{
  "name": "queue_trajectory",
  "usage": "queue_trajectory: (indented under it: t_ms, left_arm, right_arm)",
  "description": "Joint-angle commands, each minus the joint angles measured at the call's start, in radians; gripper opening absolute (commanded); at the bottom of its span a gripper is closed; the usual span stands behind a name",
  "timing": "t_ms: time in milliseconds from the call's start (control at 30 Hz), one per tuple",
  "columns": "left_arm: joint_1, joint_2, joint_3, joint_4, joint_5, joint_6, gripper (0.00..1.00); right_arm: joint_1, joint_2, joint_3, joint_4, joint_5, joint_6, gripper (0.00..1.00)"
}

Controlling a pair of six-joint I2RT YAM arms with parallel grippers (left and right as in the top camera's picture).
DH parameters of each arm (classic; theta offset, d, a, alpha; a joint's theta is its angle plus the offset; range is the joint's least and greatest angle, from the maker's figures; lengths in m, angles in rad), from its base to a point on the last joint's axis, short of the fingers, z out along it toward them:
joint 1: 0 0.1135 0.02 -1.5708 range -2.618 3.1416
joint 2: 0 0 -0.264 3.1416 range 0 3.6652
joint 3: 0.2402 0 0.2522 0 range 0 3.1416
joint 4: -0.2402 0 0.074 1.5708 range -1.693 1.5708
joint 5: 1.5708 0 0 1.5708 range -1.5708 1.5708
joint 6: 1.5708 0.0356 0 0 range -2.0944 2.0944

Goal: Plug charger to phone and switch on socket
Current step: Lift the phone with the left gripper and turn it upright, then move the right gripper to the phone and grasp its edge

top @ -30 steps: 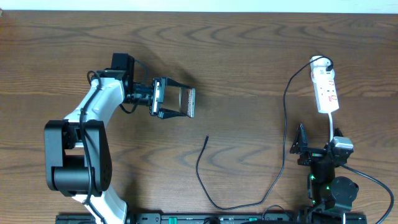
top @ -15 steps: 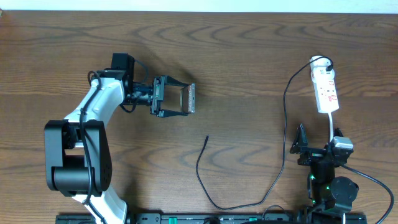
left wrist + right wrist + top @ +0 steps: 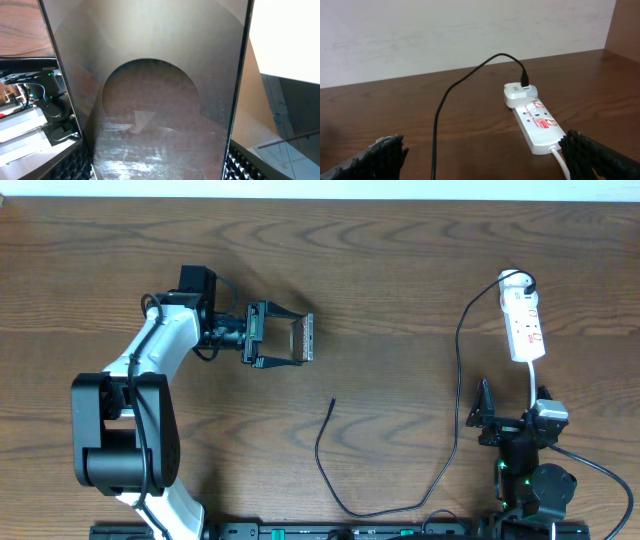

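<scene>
Looking down on the bench (image 3: 400, 260): dark wood, filling the overhead view.

L arm (image 3: 150, 370), white & black, is the biggest thing on it, reaching from the near-left edge toward the middle. R arm (image 3: 525, 470) sits folded at the near-right corner, pointed at the far-right side.

The charger (image 3: 456, 380) is the longest item. It's a thin black cable that leaves a white adapter (image 3: 514, 280), drops down the right side, loops along the near edge, then climbs toward mid-bench.

The socket (image 3: 524, 328) is a white strip w/ red switch marks, lying far right, adapter at its far end, white cord off its near end toward the R arm. From the R wrist it sits ahead & a bit right, between the two fingers (image 3: 375, 160) at the frame's bottom corners. R jaws are spread wide, nothing in them.

The phone (image 3: 302, 338) is at left-centre, clamped by the L jaws across its width. From above it shows only as a narrow strip, i.e. nearly on edge. From the L wrist its glossy brownish face fills the frame, w/ the pads (image 3: 70, 165) pressed to both long sides. Can't tell if it touches the bench.

The plug tip (image 3: 333, 401) is smallest: a loose cable end lying on bare wood, near the phone on its near side, not touching it.
</scene>
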Motion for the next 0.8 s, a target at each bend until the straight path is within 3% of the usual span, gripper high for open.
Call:
queue_trajectory:
  t_ms: [0,467,733,767]
  left_arm:
    - [0.001,-0.032,0.035,-0.005,0.065,-0.012,0.07]
    - [0.001,-0.032,0.035,-0.002,0.057,-0.008,0.07]
    - [0.000,-0.032,0.035,0.004,-0.049,0.027,0.07]
    - [0.000,-0.032,0.035,0.034,-0.074,0.047,0.07]
  right_arm:
    - [0.008,-0.006,-0.002,-0.003,0.003,-0.013,0.99]
    - [0.008,-0.006,-0.002,-0.003,0.004,-0.013,0.99]
    - [0.008,-0.006,-0.002,0.021,-0.033,0.014,0.99]
    - [0.008,-0.006,-0.002,0.078,-0.116,0.041,0.99]
